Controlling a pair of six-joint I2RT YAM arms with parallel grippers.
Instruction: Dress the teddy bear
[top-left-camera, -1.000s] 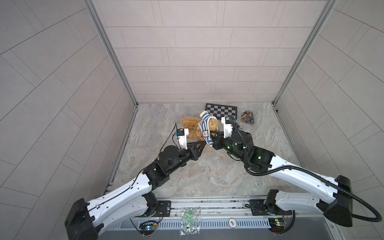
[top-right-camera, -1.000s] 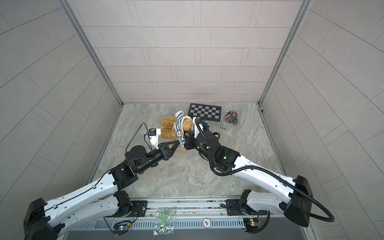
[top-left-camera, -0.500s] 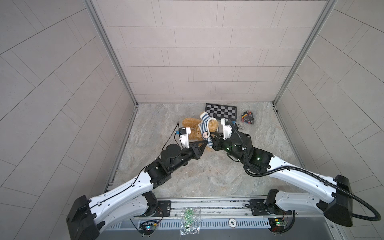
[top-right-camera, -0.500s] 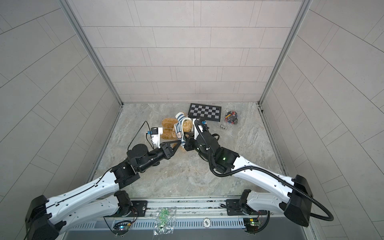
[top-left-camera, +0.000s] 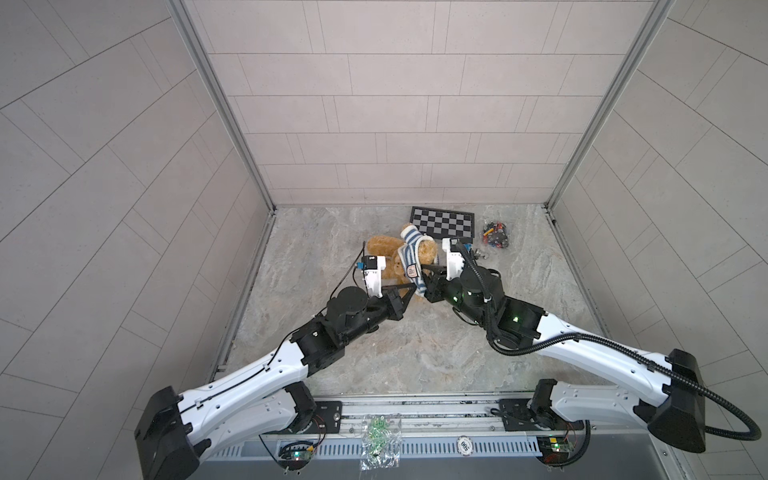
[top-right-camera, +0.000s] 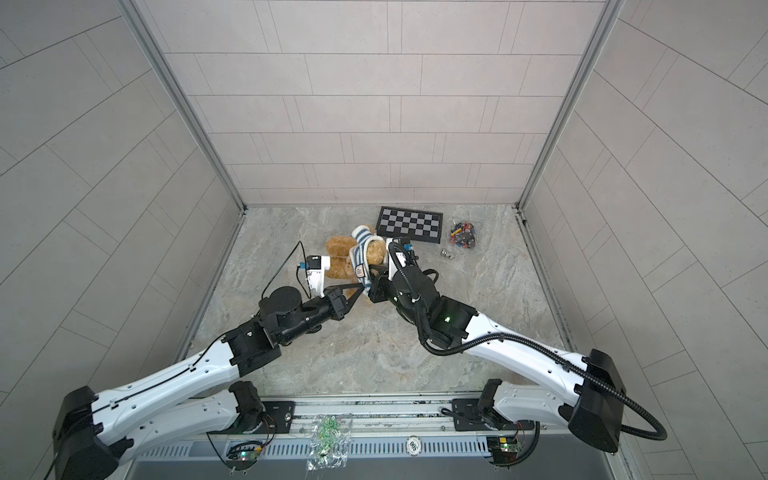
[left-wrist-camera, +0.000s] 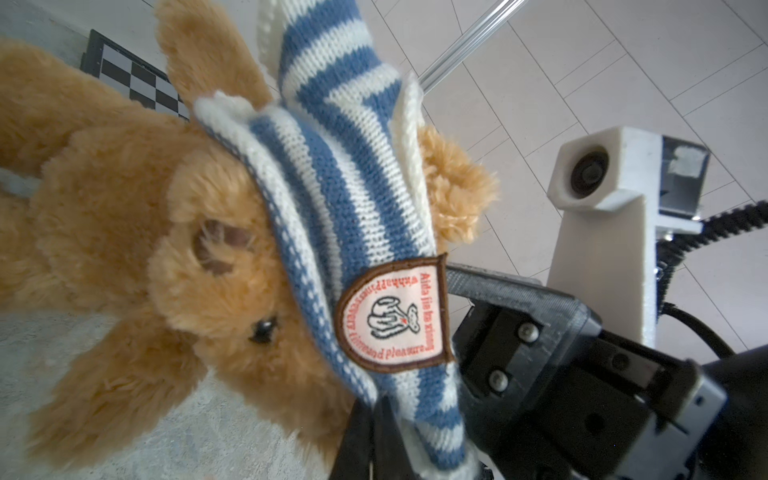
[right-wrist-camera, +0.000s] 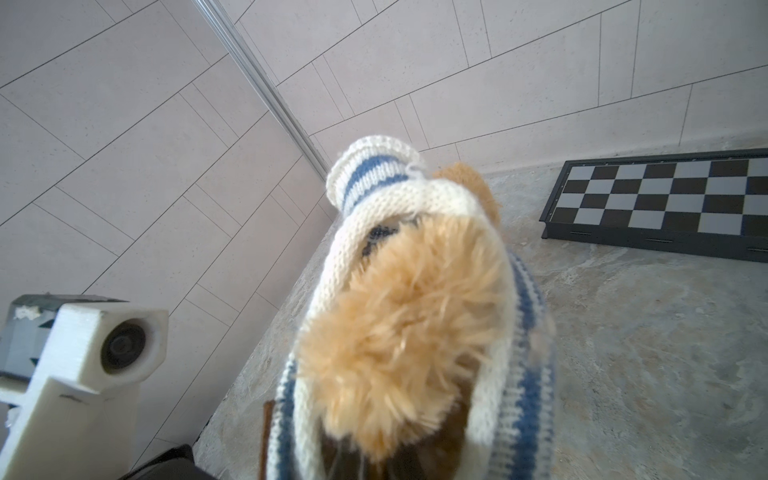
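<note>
The marble-pattern tabletop (top-left-camera: 374, 353) (top-right-camera: 374, 357) is enclosed by tiled walls. The left arm (top-left-camera: 266, 370) and right arm (top-left-camera: 582, 345) both reach toward the rear centre, and their tips meet there.

The chessboard (top-left-camera: 442, 222) (top-right-camera: 409, 224) lies flat against the rear wall, right of centre.

The teddy bear (top-left-camera: 382, 249) (top-right-camera: 338, 249) lies on the tabletop just left of and in front of the chessboard, between the arm tips and the rear wall. In the left wrist view the teddy bear (left-wrist-camera: 166, 249) shows its snout and one black eye. The other eye is covered.

The striped sweater (top-left-camera: 409, 253) (top-right-camera: 360, 257) is pulled over the top of the bear's head. One ear sticks out beside it (left-wrist-camera: 332, 187). In the right wrist view the knit (right-wrist-camera: 415, 195) forms a ring around the fur (right-wrist-camera: 407, 311).

The left gripper (top-left-camera: 410, 291) (top-right-camera: 357, 291) has its jaws closed on the sweater's lower hem (left-wrist-camera: 382, 432). The right gripper (top-left-camera: 428, 276) (top-right-camera: 374, 275) is closed as well, clamping the hem just behind the badge.

The bag of small parts (top-left-camera: 494, 235) (top-right-camera: 463, 235) lies right of the chessboard, well apart from the bear.

The badge (top-left-camera: 411, 271) (left-wrist-camera: 395, 316) is sewn on the sweater and faces the left wrist camera.
</note>
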